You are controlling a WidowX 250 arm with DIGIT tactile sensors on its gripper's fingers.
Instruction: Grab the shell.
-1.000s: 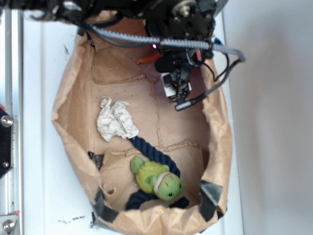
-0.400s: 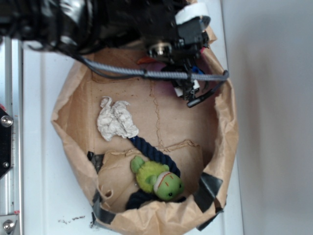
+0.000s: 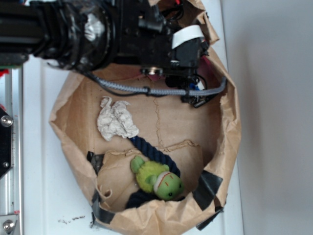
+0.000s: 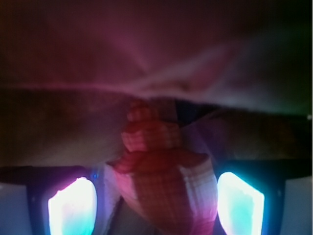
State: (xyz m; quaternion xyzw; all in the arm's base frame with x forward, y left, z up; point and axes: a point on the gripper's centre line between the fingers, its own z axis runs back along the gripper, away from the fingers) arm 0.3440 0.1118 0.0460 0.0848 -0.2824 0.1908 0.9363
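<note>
Exterior and wrist views. In the exterior view the shell is hidden beneath the black arm, which is laid across the upper rim of the brown paper bag; the hand itself is masked there by the arm's housing and a grey cable. In the wrist view one shell is seen, reddened by dim coloured light and cut off at the lower edge, its ribbed whorls tapering away from the camera toward a creased paper wall. The hand is spread, with two glowing fingers shown, one on each side of the shell; contact between them and the shell cannot be made out. Elsewhere in the bag, counted: one crumpled white paper wad near the bag's left wall, one green plush near its lower rim, and one dark blue rope lying partly under the plush. The bag is set on a white tabletop.
</note>
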